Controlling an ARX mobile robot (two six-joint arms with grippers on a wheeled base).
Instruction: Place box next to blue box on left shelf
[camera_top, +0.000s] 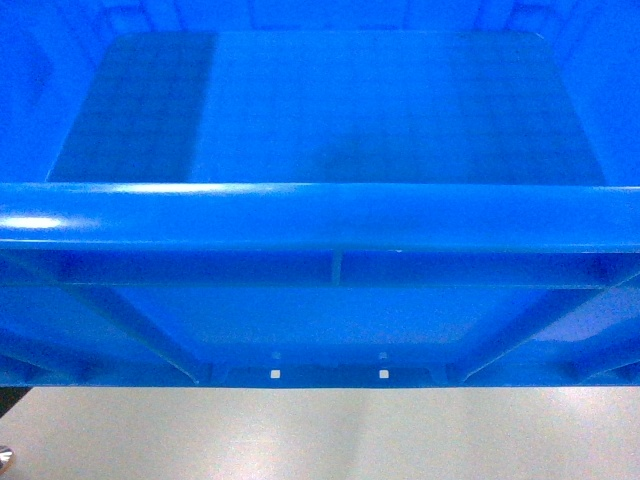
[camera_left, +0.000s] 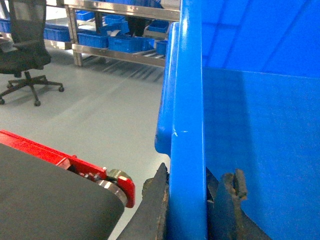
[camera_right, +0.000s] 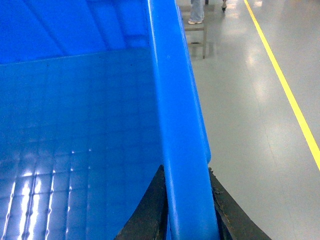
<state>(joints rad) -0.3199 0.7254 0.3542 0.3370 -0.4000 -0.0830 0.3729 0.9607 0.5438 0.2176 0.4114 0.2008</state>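
Blue box (camera_top: 320, 215) filling nearly the whole head view, open top toward the camera, near rim running straight across the middle, gridded bottom visible behind the rim, ribbed outer wall below it, pale floor (camera_top: 320, 435) underneath. No shelf visible in the head view. Left gripper (camera_left: 186, 205) closed on the box's left rim: one dark finger (camera_left: 156, 200) pressed against the outer face of the wall, the other on the inner face, blue rim rising upright between them. Right gripper (camera_right: 187, 205) likewise clamped on the box's right rim, one dark finger (camera_right: 150, 210) inside the box and the other outside, rim running away from the camera between them. Box thus held at both side walls, above the floor, in front of the robot. Left wrist view, background: grey floor, black office chair (camera_left: 27, 47) at upper left, metal shelf (camera_left: 120, 30) along the far wall carrying several smaller blue bins (camera_left: 125, 42), red-edged black surface (camera_left: 60, 185) at lower left. Right wrist view, background: glossy grey floor with a yellow line (camera_right: 282, 77) running diagonally, legs of a person (camera_right: 196, 12) at the top edge.
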